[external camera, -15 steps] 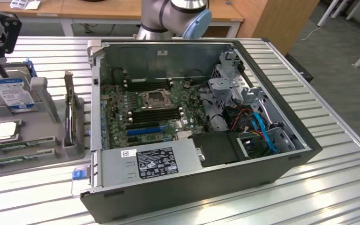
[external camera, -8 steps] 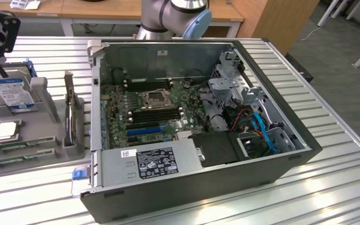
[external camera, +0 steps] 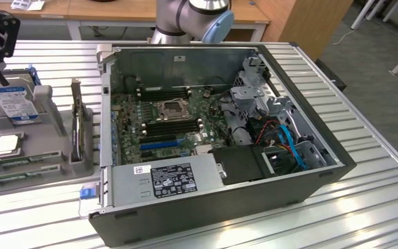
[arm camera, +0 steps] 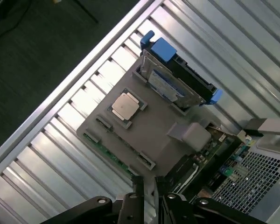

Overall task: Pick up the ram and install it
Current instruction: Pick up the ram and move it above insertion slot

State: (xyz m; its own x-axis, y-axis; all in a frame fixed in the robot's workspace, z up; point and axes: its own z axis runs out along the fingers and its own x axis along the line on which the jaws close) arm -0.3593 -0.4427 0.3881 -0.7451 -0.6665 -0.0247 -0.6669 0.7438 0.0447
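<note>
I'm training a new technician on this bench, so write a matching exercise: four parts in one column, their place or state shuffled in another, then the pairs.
1. ram
2. processor chip
3. hard drive
4. computer case

A. stands upright in the grey holder, blue-labelled
B. lies open, motherboard exposed
C. green, on its long edge along the holder's edge
D. square, silver, flat in the holder

Pairs: 1-C, 2-D, 3-A, 4-B.
</note>
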